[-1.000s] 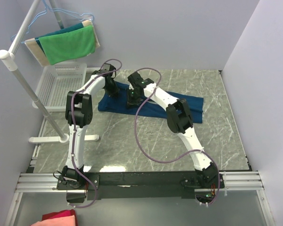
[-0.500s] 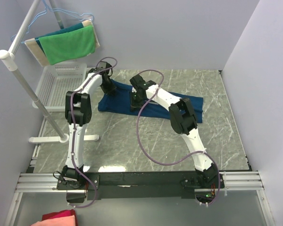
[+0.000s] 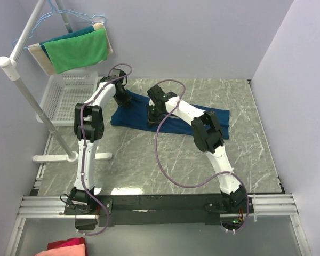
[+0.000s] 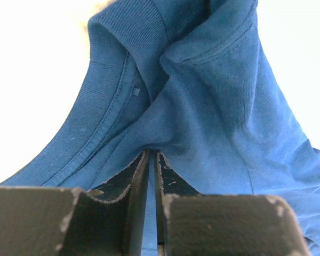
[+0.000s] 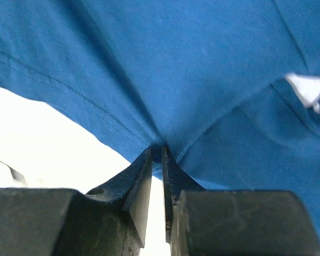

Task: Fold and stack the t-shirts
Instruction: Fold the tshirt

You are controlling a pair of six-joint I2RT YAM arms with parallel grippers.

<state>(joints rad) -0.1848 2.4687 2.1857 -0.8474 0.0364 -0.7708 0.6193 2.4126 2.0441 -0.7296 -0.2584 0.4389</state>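
Observation:
A navy blue t-shirt (image 3: 170,120) lies across the back of the marble table, folded into a long band. My left gripper (image 3: 122,100) is shut on the t-shirt's fabric (image 4: 213,122) just beside the ribbed collar (image 4: 133,26), at the band's left end. My right gripper (image 3: 152,112) is shut on a pinch of the t-shirt (image 5: 192,69) at its stitched hem, near the band's middle. A sliver of the pale print (image 5: 312,90) shows at the right of the right wrist view.
A white plastic basket (image 3: 69,96) stands at the back left, beside a white rack pole (image 3: 32,101). A green cloth (image 3: 77,49) hangs on a hanger above it. A red cloth (image 3: 66,248) lies below the table's near rail. Grey walls enclose the table.
The right gripper has closed its jaws on the shirt and shifted slightly right and toward the front. The left gripper has moved a little toward the back with the collar end.

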